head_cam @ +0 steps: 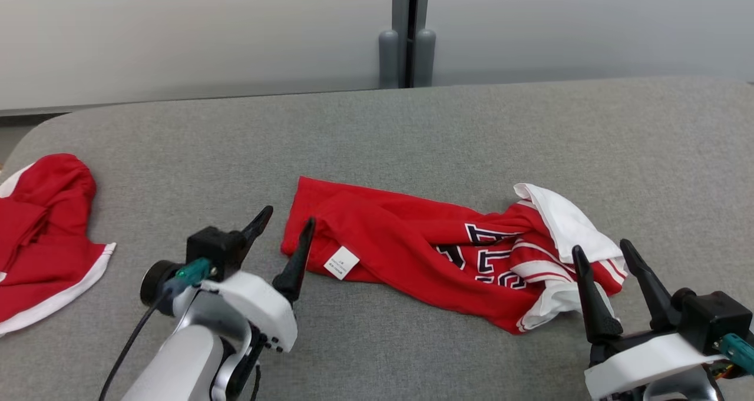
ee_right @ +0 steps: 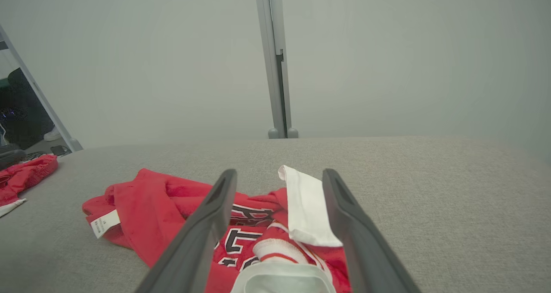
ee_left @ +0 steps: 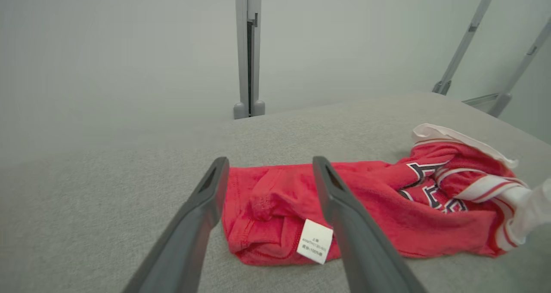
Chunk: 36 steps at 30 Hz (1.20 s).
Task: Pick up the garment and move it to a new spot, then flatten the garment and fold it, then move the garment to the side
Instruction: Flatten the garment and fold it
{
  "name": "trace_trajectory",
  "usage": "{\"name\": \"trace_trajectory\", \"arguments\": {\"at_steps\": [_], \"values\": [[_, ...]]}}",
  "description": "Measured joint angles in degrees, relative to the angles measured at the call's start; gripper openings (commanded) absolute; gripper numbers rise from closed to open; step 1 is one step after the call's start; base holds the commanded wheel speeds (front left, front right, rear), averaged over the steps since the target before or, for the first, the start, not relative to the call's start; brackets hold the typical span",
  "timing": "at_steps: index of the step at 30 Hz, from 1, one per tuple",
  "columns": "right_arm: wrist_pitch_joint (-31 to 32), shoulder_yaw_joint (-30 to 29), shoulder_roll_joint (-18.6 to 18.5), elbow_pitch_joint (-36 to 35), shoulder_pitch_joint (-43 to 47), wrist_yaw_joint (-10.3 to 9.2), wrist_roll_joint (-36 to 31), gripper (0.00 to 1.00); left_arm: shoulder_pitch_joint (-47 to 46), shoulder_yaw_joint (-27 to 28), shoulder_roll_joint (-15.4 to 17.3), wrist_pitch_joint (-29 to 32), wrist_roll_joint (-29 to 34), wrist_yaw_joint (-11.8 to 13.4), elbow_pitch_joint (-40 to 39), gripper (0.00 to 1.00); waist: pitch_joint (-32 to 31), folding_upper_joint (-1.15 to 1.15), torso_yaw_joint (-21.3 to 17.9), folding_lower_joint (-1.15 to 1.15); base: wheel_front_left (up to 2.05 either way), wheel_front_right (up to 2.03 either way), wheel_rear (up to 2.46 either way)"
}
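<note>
The left claw (head_cam: 288,215) is seen spread wide, its two dark fingers aimed up and to the right at the garment's left end. One fingertip is lined up with the red hem in the head view, though it is held above the cloth and no cloth is touched. From the left wrist view the hem is framed between the open fingers. The pale forearm is brought in from the bottom edge, with the wrist canted towards the middle of the bench (head_cam: 412,130).

Over on the other side, the right claw (head_cam: 601,245) is held just as wide, with fingers pointed up and leaning slightly left. It is placed at the garment's right end, where the white trim is bunched up. No grip is made by either one.

The garment (head_cam: 400,236) is laid across the middle of the grey bench, stretched left to right and thoroughly rumpled. Red fabric is folded over itself along the left half, and a white label (head_cam: 341,262) is turned out near the lower left corner. Dark, white-edged lettering (head_cam: 489,254) is partly swallowed by creases, and a white panel (head_cam: 565,218) is flipped up at the right end.

A second red garment (head_cam: 47,236) with white trim is heaped at the bench's far left, well apart.
</note>
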Motion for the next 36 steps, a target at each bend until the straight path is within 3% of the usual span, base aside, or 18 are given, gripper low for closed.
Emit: {"name": "trace_trajectory", "arguments": {"at_steps": [6,12,13,14,15,26,31,36], "values": [[-0.4,-0.1,0.1,0.3,-2.1,0.0,-0.1,1.0,-7.5,-1.1,-2.0,6.6,-2.4,-2.9,10.9,1.0,3.8,0.0,-2.6,0.0,0.0,0.0,0.0],[-1.2,-0.4,0.4,1.5,-2.7,0.0,-0.1,1.0,-11.1,-0.5,-2.4,8.4,-4.2,-4.2,18.6,1.0,6.5,0.0,-4.8,0.0,0.0,0.0,0.0],[-1.4,-0.4,0.5,1.7,-2.8,0.0,-0.1,1.0,-11.5,-0.6,-2.3,8.5,-4.3,-4.5,19.5,0.45,6.7,0.0,-5.0,0.0,0.0,0.0,0.0],[-1.5,-0.4,0.5,1.8,-2.8,0.0,-0.1,1.0,-11.8,-0.4,-2.3,8.4,-4.5,-4.8,20.2,0.45,6.9,0.0,-5.1,0.0,0.0,0.0,0.0],[-1.5,-0.4,0.6,2.0,-2.8,0.0,0.0,1.0,-12.0,-0.5,-2.4,8.4,-4.8,-5.0,20.7,0.0,7.0,0.0,-5.2,0.0,0.0,0.0,0.0],[-1.9,-2.3,1.0,2.8,-3.3,0.0,0.1,1.0,-11.4,-0.6,-0.1,4.0,-4.4,-5.7,16.5,0.0,6.3,0.0,-2.7,0.0,0.0,0.0,0.0],[-1.7,-3.2,1.2,3.0,-2.7,0.0,0.2,1.0,-4.9,0.7,3.7,5.2,-4.9,-3.0,8.0,0.0,5.1,0.0,-0.9,0.0,0.0,0.0,0.0],[-1.0,-4.3,1.3,2.9,-1.5,0.0,0.2,1.0,5.6,2.2,7.1,8.1,-6.6,1.4,-2.7,0.0,4.2,0.0,1.2,0.0,0.0,0.0,0.0]]}}
